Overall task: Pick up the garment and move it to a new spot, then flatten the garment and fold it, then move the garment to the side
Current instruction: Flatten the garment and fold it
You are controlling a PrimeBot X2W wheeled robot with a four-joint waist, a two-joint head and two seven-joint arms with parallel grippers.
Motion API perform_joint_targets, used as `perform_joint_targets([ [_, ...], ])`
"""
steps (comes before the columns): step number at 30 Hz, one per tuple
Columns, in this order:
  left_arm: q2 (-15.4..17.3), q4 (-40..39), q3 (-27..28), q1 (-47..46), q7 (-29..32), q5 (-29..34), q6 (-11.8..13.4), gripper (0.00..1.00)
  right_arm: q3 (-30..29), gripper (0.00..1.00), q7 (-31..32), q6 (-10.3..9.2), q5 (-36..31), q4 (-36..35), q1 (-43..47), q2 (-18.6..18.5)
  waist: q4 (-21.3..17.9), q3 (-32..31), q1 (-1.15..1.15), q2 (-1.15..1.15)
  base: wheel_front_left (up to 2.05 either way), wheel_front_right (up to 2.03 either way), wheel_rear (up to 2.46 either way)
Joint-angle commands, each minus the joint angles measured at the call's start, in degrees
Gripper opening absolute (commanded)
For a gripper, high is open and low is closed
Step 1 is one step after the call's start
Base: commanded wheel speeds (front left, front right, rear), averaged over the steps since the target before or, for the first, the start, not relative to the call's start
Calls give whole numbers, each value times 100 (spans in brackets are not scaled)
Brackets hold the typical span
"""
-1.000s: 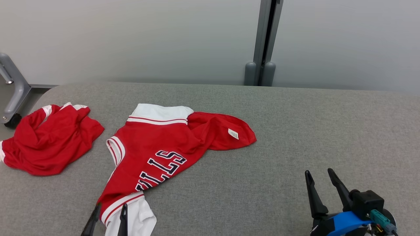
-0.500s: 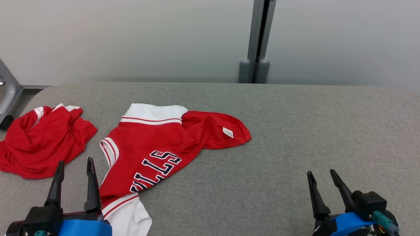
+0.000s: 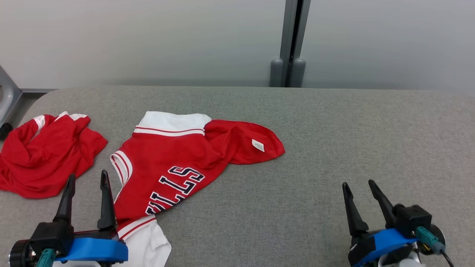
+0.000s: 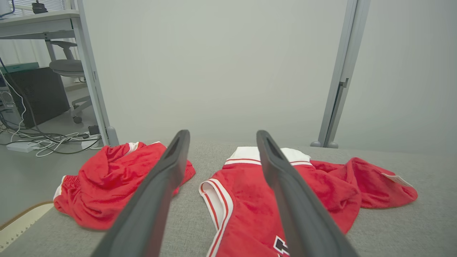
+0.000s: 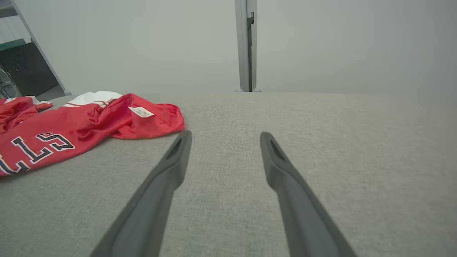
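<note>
The left gripper (image 3: 87, 174) had come off the jersey (image 3: 178, 163) and stood just beside its white hem, fingers spread, empty. The right gripper (image 3: 358, 183), likewise spread and empty, stood well apart. The jersey lay rumpled on the grey table (image 3: 334, 129), another red garment (image 3: 44, 155) at its left.

Even, soft light; faint shadows; no glare; wrist views wide-angle, near edges blurred.

Spread right tool (image 5: 225, 135) hovers over grey surface (image 5: 339, 142), jersey (image 5: 82, 125) leftward.
</note>
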Motion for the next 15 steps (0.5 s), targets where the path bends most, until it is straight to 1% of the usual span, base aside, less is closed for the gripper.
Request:
perform_joint_targets([
  [1, -16, -9, 10, -119, -2, 22, -38, 100, 49, 100, -21, 1, -61, 13, -173, -12, 50, 48, 0, 0, 0, 0, 0],
  [7, -86, -55, -33, -268, -2, 56, -66, 100, 399, 100, -21, 1, -269, 324, -1043, -41, 237, 283, 0, 0, 0, 0, 0],
  [10, -115, -74, -87, -378, -2, 45, -82, 100, 585, 100, -21, 1, -337, 628, -1642, -86, 360, 452, 0, 0, 0, 0, 0],
  [15, -160, -126, -224, -591, -2, -9, -97, 100, 793, 100, -21, 1, -418, 1383, -2532, -225, 618, 749, 0, 0, 0, 0, 0],
])
